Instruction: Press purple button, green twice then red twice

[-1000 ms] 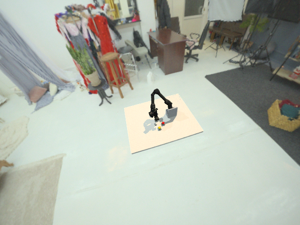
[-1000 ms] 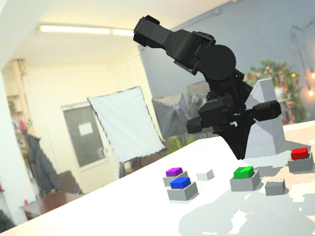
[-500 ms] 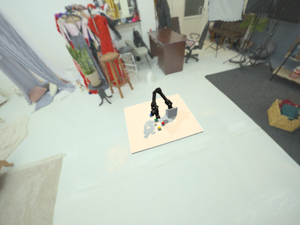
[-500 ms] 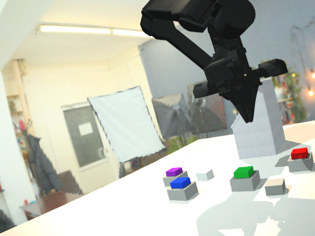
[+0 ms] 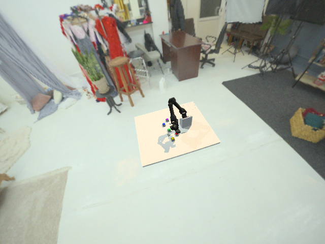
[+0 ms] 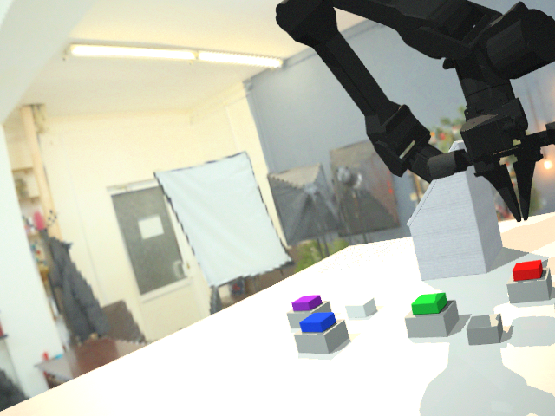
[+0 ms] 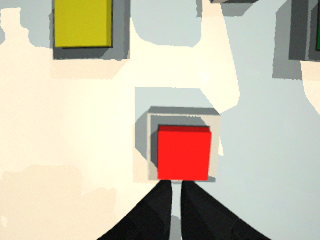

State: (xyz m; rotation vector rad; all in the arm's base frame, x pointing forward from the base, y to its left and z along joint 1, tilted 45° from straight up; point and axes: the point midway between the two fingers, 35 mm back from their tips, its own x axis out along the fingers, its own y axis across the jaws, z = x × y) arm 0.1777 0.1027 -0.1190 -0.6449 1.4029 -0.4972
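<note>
My gripper (image 6: 522,220) (image 7: 175,190) is shut with nothing between the fingertips. It hangs above the red button (image 6: 526,270) (image 7: 184,154), with a gap between tips and button in the exterior view. In the wrist view the tips show at the red cap's lower edge. The green button (image 6: 428,303) (image 5: 168,129) stands raised on its grey base. The purple button (image 6: 307,302) (image 5: 167,119) is also raised, farther off behind the blue one.
A blue button (image 6: 317,322) (image 5: 163,124) stands near the purple one. A yellow button (image 7: 83,22) (image 5: 172,138) is near the red one. A grey block (image 6: 484,329) lies beside the green button, a whitish block (image 6: 361,308) between purple and green. A tall grey box (image 6: 453,228) stands behind.
</note>
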